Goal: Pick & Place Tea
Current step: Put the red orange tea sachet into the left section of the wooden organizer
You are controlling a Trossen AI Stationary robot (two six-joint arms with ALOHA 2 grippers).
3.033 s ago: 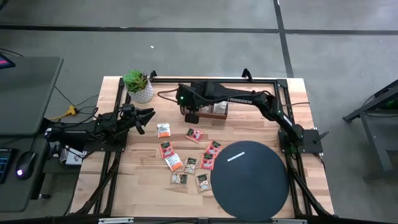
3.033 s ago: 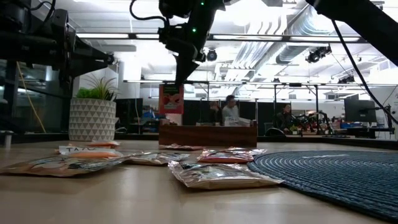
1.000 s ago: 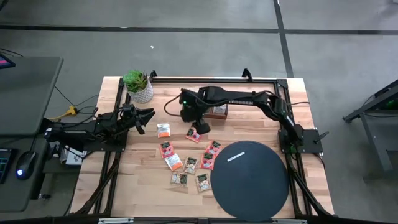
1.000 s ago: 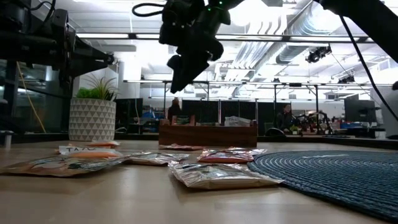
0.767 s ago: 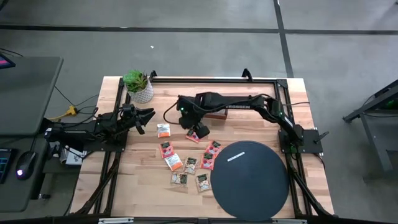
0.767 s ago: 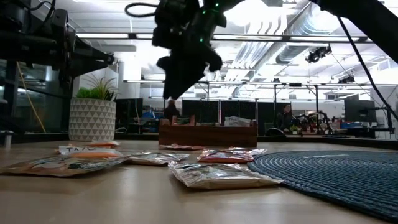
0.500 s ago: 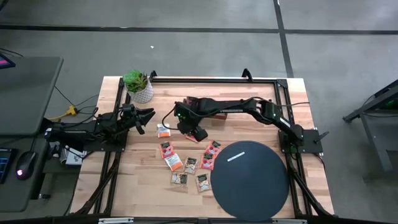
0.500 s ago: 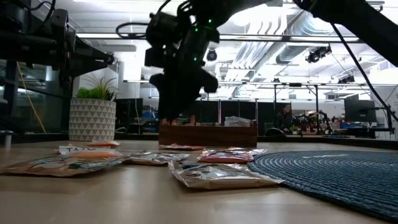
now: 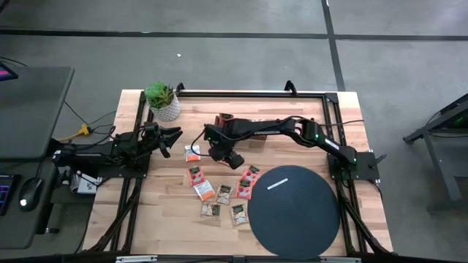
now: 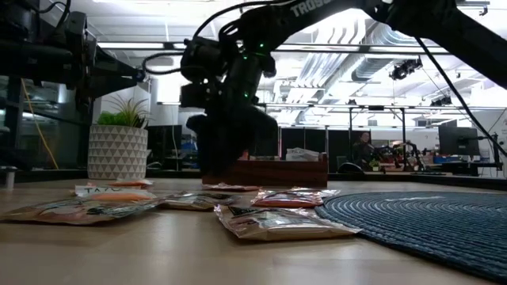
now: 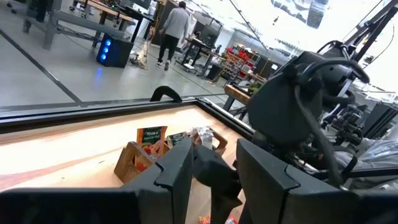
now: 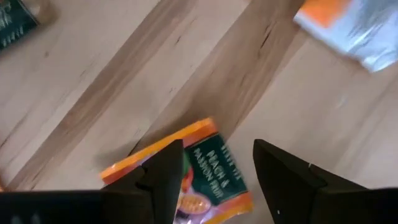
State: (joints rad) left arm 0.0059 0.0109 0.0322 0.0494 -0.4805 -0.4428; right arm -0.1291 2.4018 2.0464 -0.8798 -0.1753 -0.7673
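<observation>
Several small tea sachets [image 9: 219, 193] lie flat on the wooden table between the black disc [image 9: 294, 210] and my arms. My right gripper [image 9: 229, 157] hangs open, pointing down, low over an orange sachet [image 12: 200, 169]. In the right wrist view that sachet lies flat between and below the two fingers; I cannot tell whether they touch it. The brown wooden tray [image 10: 265, 170] stands at the far side with sachets upright in it [image 11: 149, 144], partly under the right arm. My left gripper [image 9: 174, 137] waits open at the table's left, above the surface.
A potted plant [image 9: 162, 101] stands at the far left corner. An orange-and-silver sachet [image 9: 191, 152] lies just left of the right gripper. The black disc fills the near right. A black frame [image 9: 248, 93] rims the table. People show in the room beyond.
My right gripper has come away from the tray, moving toward the table's near side and down, until it hangs low over the orange sachet. Its fingers have opened. The sachets have not moved.
</observation>
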